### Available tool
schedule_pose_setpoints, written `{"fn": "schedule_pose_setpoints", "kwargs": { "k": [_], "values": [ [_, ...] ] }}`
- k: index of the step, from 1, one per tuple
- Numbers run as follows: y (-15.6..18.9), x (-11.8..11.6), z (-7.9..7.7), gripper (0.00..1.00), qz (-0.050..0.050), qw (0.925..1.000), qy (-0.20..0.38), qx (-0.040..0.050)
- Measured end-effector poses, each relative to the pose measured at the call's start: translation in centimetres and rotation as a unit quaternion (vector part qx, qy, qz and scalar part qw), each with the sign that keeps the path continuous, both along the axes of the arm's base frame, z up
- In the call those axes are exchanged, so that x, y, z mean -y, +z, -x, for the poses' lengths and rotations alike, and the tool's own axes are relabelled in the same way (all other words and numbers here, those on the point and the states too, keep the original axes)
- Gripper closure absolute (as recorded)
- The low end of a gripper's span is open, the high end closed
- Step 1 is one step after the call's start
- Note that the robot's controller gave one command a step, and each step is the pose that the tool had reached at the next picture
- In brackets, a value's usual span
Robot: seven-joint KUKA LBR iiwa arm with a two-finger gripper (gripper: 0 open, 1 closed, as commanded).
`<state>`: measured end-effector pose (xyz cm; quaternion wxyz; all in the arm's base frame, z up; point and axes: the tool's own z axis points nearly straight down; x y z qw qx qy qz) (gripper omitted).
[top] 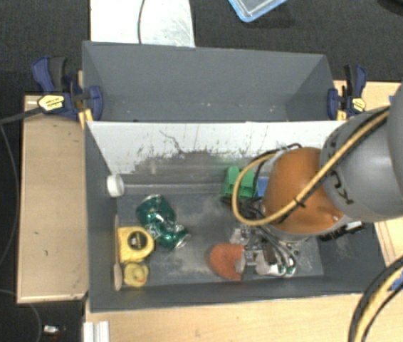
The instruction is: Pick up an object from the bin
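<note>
One each: crushed green can (160,221), yellow tape measure (135,242), small yellow lump (135,275), orange-red round thing (223,261), green block (231,182) at 1 o'clock, grey rod (166,185).

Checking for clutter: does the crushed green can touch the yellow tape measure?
Touching. In the camera view the crushed green can abuts the yellow tape measure, no gap between.
</note>
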<state>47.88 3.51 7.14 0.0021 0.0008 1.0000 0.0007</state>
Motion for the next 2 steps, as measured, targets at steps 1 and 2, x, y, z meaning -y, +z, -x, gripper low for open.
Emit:
{"fn": "schedule_pose_setpoints", "kwargs": {
  "k": [1,2],
  "values": [
    [6.6,-0.7,-0.4,1.0,0.0,0.9997,0.024,-0.0006],
    [14.2,-0.8,-0.9,1.0,0.0,0.9999,0.016,-0.0018]
  ]
}}
